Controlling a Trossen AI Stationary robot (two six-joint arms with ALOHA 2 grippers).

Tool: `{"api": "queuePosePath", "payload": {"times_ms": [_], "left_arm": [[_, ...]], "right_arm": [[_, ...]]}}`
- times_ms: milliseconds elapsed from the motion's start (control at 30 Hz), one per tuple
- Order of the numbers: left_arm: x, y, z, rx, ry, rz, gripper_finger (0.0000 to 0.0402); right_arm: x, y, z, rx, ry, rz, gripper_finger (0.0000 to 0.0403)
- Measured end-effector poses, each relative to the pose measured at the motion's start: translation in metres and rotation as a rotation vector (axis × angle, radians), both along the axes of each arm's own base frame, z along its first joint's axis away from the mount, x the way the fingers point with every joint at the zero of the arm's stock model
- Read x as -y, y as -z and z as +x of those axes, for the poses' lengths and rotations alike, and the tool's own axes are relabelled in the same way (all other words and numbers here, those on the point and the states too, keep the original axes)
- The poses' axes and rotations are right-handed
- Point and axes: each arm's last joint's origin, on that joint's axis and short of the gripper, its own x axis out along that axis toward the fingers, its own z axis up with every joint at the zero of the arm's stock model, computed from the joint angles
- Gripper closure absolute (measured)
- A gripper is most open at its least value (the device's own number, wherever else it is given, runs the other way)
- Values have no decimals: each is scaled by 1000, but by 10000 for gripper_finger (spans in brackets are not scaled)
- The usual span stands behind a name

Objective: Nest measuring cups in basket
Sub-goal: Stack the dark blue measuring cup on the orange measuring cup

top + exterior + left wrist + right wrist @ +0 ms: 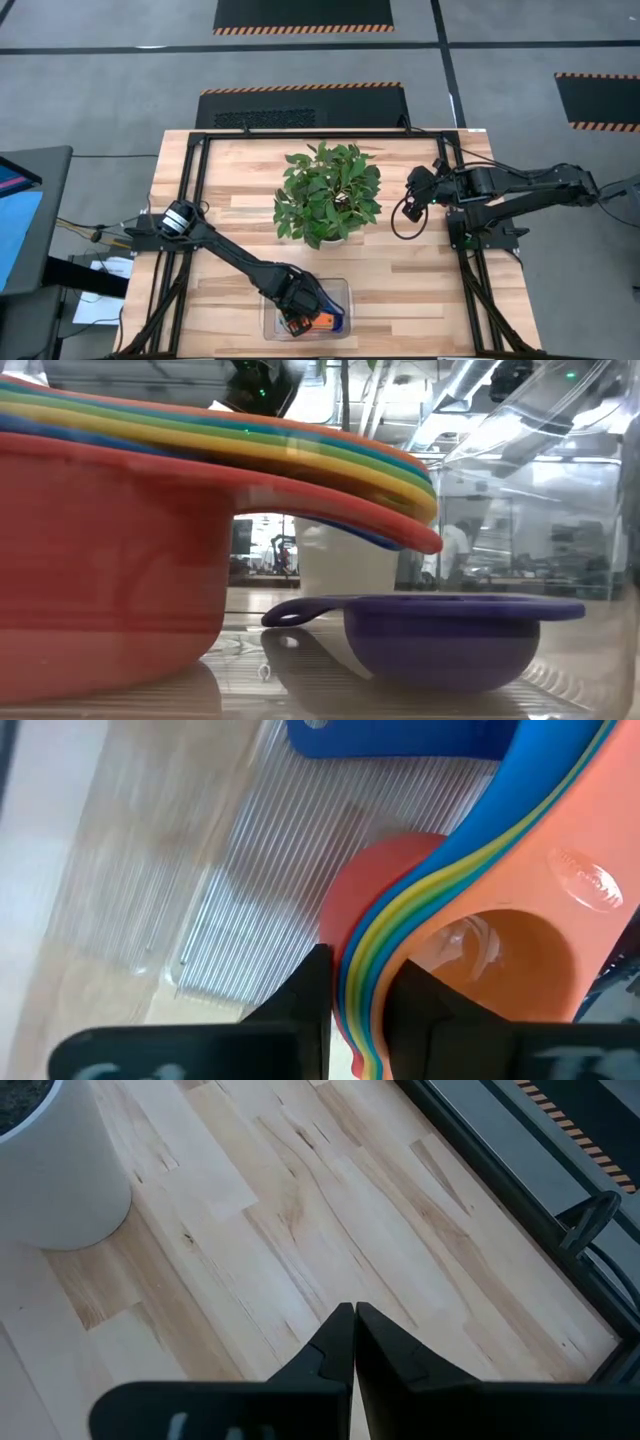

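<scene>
A nested stack of measuring cups (470, 900) sits in the clear basket (272, 322) at the table's near edge, the red cup (100, 580) outermost and the orange one (500, 945) innermost. Their handles (350, 470) fan out together. A purple cup (450, 635) rests apart on its bottom on the basket floor, beside the stack. My left gripper (365, 995) points down into the basket, shut on the stack. My right gripper (354, 1330) hangs shut over bare table at the right, holding nothing. My left gripper pinches the nested cup walls at the rim (372, 955), on the side away from the handles. One finger (312, 985) stands outside the red cup and the other (425, 1005) inside the orange bowl. The fingers come from above. The red cup's bottom (110, 685) sits on the basket floor.
A leafy potted plant (328, 195) in a white pot (50, 1170) stands mid-table, behind the basket. Open wood lies between plant and basket and on both sides. The black frame rails (190, 200) run along the table's left and right edges.
</scene>
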Motion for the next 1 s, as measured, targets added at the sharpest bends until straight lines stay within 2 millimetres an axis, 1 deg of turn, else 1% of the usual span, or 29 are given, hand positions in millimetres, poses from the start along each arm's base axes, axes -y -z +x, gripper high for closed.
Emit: {"api": "queuePosePath", "payload": {"times_ms": [100, 267, 567, 800, 1000], "left_arm": [[-1, -2, 0, 5, 12, -9, 362], [-3, -16, -3, 45, -3, -7, 362], [-2, -18, -5, 34, -7, -25, 362], [-2, -24, -8, 25, 0, -55, 362], [1, -38, -5, 46, 11, -66, 362]], "right_arm": [[0, 0, 0, 0, 0, 0, 370], [0, 0, 0, 0, 0, 0, 370], [0, 0, 0, 0, 0, -1, 370], [0, 0, 0, -1, 0, -5, 370], [0, 0, 0, -1, 2, -7, 370]]}}
